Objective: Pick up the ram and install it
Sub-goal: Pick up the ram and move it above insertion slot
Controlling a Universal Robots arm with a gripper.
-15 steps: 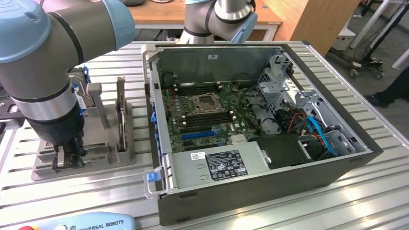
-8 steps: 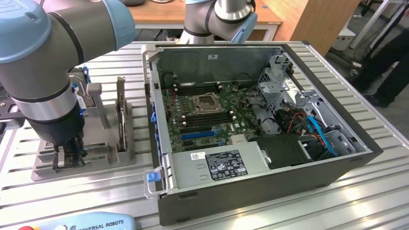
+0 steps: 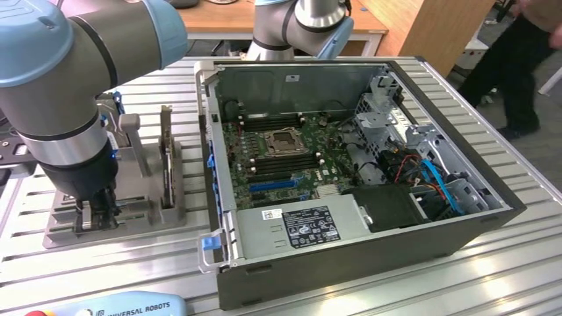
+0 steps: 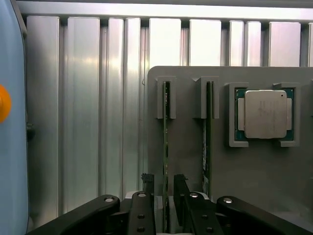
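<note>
Two thin green ram sticks stand on edge in slots of a grey holder tray. My gripper is down over the first ram stick, one black finger on each side of it with small gaps, so it is open. The second ram stick stands beside it, apart from the fingers. In the exterior view, my gripper reaches into the grey holder at the exterior view's left, next to the open computer case, whose motherboard lies exposed.
A square silver processor chip sits in its own pocket of the tray. A blue teach pendant lies at the table's front. A second robot arm stands behind the case. A person stands at the far right. The table is ribbed aluminium.
</note>
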